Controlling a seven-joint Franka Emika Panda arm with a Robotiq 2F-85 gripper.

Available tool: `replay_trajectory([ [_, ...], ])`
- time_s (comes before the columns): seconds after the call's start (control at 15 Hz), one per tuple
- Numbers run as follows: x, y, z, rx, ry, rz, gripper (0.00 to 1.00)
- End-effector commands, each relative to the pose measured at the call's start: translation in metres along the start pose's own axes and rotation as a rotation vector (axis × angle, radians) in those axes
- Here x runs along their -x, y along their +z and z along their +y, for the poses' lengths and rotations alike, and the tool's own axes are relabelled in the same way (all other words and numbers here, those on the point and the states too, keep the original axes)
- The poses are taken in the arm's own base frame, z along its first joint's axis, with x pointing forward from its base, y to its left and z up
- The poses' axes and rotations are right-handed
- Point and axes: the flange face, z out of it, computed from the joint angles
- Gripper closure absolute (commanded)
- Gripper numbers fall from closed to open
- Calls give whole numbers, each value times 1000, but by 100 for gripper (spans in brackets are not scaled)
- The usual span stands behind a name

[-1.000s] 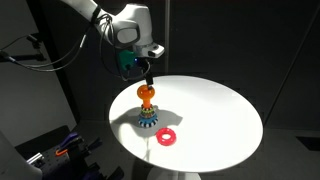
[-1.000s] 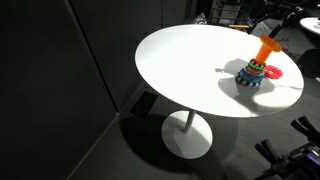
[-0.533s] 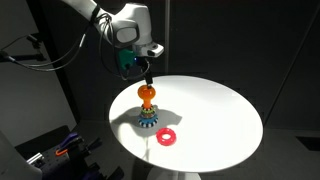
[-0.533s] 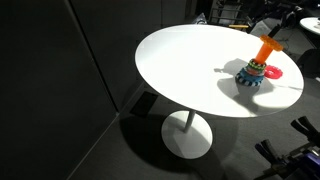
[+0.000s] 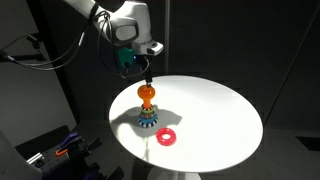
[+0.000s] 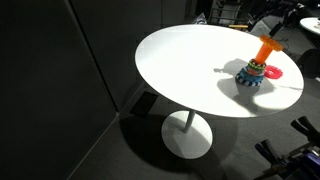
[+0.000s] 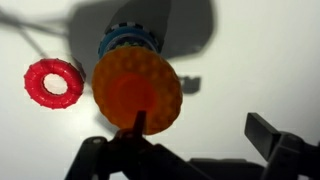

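Observation:
A ring-stacking toy stands on the round white table. It has a blue base and an orange ball top. In the wrist view the orange top fills the middle, with the blue base behind it. A loose red ring lies flat on the table beside the toy, also visible in the wrist view as the red ring. My gripper hangs just above the orange top, open and empty. In the wrist view the gripper has one finger at the ball's edge and the other well off to the side.
In an exterior view the table stands on a single pedestal foot over a dark floor, with the toy near its right edge. Dark curtains surround the scene. Equipment with cables sits low beside the table.

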Motion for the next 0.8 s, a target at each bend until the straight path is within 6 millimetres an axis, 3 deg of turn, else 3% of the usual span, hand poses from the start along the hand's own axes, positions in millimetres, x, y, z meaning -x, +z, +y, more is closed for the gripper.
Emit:
replay_trajectory([
  [0.0, 8, -12, 0, -3, -7, -22, 0],
  [0.73, 21, -22, 3, 13, -8, -89, 0],
])
